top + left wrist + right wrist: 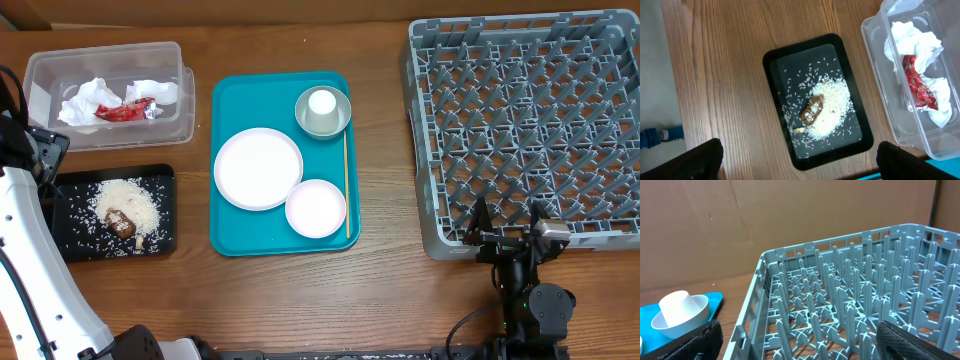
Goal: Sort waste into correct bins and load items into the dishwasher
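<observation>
Wooden table (300,300), 2 arms at near edge. Left gripper (802,157) spread wide, holding nothing, above black tray (775,55) with rice grains (832,107) and brown food lump (812,109). Clear tub (110,50) beside it holds napkins (85,100) and red wrapper (125,110). Right gripper (510,222) spread, holding nothing, at near wall of grey dish rack (520,120). Teal tray (230,100) between carries large plate (258,168), smaller dish (315,208), white cup (321,102) in grey bowl (335,120), and wooden stick (346,185).

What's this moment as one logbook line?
napkins, red wrapper in clear tub | rice, brown lump on black tray | dishes on teal tray | rack empty | left gripper open | right gripper open
</observation>
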